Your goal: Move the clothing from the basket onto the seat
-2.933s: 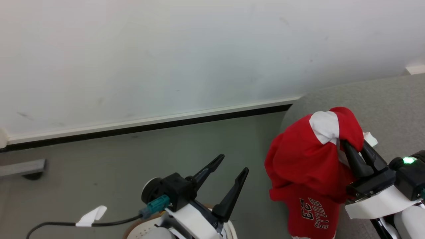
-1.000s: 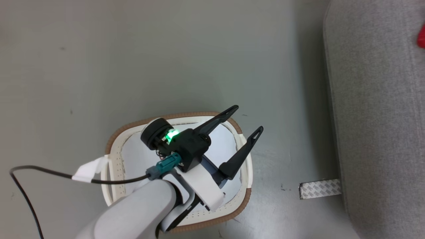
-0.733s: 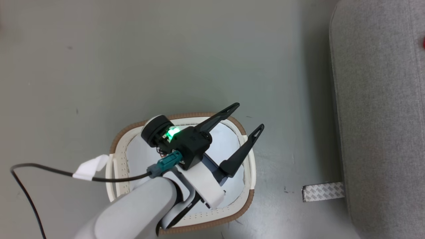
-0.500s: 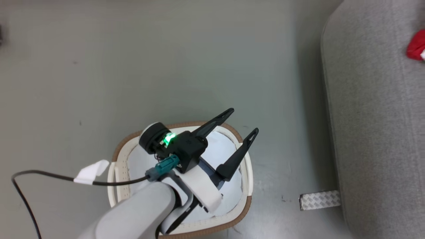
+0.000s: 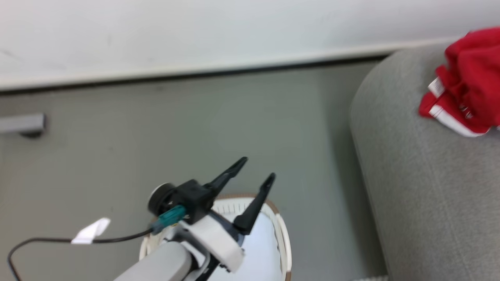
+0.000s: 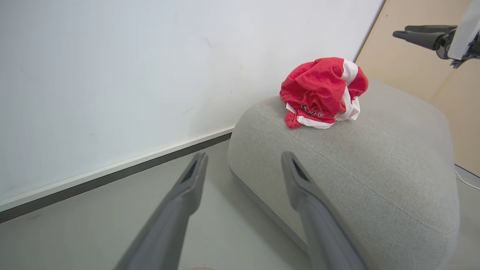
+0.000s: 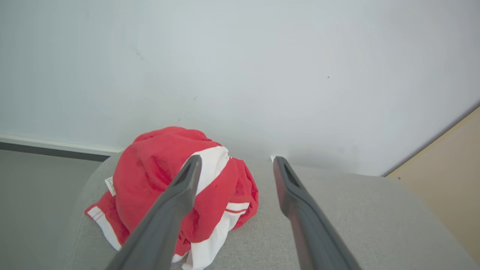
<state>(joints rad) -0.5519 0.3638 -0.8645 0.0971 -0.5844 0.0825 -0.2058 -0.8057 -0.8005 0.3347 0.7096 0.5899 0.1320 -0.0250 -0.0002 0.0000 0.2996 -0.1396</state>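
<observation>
This looks like a sparse indoor test room dressed with a few home props, not a lived-in home. A bare, lightly scuffed white wall meets a smooth grey-green floor along a white skirting board with a dark strip beneath. A large grey upholstered seat and a white laundry basket stand on it, beside a plain tan panel, and a tape-tagged black cable runs to the robot's arm.

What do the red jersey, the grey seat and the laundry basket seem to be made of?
Red jersey: thin soft fabric, likely synthetic sports knit; matte, crumpled in loose folds.
Grey seat: matte woven upholstery, weave texture and seam visible, probably padded.
Laundry basket: seemingly rigid white plastic, smooth, rows of small holes, brown rim.
</observation>
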